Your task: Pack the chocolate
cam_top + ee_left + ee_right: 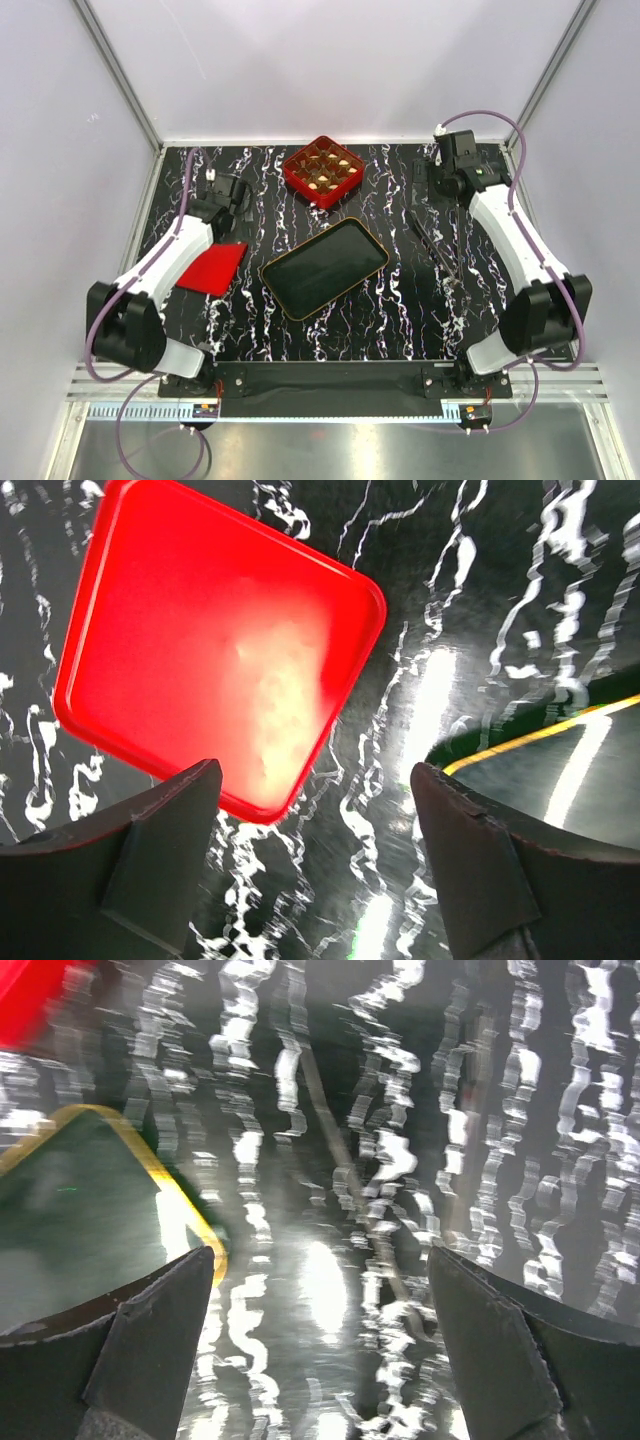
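Note:
The chocolate [322, 168] shows as small brown and cream pieces in the cells of a red gridded box [300, 182] at the back middle of the table. A black gold-rimmed tray [323, 267] lies in front of it, with nothing in it. My left gripper [235, 205] hovers at the back left, above a flat red lid [212, 267]. In the left wrist view it is open [315, 810] over bare table, beside the lid [220, 650] and a tray corner [560, 760]. My right gripper [440, 180] is at the back right, open [320, 1300] and holding nothing.
Thin dark tongs [433, 245] lie on the marbled black tabletop right of the tray, blurred in the right wrist view [350, 1190], where a tray corner [90, 1210] also shows. White enclosure walls stand at the back and both sides.

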`<state>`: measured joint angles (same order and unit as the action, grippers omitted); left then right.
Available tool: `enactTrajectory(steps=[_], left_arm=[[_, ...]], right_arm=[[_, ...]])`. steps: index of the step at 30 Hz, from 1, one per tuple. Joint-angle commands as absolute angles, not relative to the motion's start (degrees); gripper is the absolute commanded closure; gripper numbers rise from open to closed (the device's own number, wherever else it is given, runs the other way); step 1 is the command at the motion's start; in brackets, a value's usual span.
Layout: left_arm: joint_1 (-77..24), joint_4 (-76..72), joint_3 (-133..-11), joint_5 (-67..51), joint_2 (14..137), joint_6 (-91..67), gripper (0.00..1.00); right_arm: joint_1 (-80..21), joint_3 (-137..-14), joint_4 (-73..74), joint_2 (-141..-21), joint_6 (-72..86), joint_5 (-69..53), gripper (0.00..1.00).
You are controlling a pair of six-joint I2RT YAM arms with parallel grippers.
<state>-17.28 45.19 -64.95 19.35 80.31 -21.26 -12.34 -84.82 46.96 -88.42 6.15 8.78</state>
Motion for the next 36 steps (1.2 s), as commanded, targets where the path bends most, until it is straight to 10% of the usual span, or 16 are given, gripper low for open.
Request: enactTrajectory(steps=[1, 22, 30, 36], left_arm=[[-17.05, 40.52, -64.60, 19.95, 83.92, -14.95, 0.19], [-14.33, 39.73, -69.08, 9.76, 107.31, -9.76, 0.47], [-13.62, 42.44, -71.80, 7.73, 107.49, -10.28, 0.97], [-13.36, 50.00, -81.09, 9.58, 99.43, -12.57, 1.00]], right_arm=[[-12.66, -82.80, 43.43, -82.47, 11.77, 0.20, 0.06], [-12.66, -75.15, 36.04, -74.09, 13.27, -6.77, 0.06], [-12.66, -75.32, 36.04, -72.34, 13.27, -8.96, 0.05], [-12.57, -76.29, 33.67, -71.89, 17.31, -16.68, 0.07]])
